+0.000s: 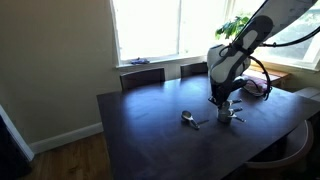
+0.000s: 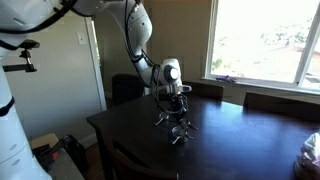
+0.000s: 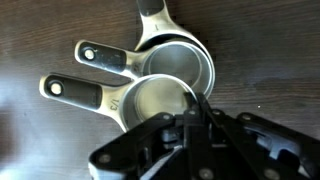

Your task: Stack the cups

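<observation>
Cups [image 3: 150, 100] lie overlapped and empty beneath closed jaws.

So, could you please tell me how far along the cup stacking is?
Done: most cups stacked; in the wrist view the three cups sit bunched, handles fanned. In hand: the shut end effector sits at the rim of the nearest cup; whether it grips is unclear. Left: nesting the lone cup beside the stack.

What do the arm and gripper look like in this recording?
The arm is white, built of rounded segments with dark bands at the joints. A black cable loops beside its wrist. The gripper is black, with angular linked fingers. No markings are legible on the arm or gripper.
</observation>
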`<action>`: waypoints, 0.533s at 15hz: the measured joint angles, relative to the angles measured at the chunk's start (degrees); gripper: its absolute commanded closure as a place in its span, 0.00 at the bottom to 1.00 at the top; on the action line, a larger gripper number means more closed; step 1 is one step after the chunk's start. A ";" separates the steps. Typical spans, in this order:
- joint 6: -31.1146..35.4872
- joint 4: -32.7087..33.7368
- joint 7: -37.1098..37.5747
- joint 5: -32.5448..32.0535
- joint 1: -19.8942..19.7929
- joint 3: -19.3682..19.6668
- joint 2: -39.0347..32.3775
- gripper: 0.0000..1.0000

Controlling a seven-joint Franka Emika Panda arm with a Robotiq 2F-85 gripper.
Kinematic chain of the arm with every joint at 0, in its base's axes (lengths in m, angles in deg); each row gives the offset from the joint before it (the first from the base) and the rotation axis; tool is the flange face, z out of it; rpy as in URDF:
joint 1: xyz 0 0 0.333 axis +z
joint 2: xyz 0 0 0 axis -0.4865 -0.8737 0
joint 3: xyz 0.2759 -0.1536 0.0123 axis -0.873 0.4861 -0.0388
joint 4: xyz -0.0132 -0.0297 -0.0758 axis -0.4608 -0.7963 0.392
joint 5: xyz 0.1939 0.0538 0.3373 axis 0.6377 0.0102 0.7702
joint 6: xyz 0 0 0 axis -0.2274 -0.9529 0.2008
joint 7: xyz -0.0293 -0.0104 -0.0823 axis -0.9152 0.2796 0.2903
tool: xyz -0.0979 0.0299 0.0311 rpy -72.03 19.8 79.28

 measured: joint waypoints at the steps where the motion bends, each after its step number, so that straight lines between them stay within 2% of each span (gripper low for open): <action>1: -0.21 1.31 -0.03 0.73 -0.49 -0.04 -1.20 0.96; 5: -4.12 6.87 -0.03 2.06 -1.14 -0.10 -5.02 0.96; 8: -6.46 8.68 -0.10 2.03 -1.08 -0.30 -5.79 0.96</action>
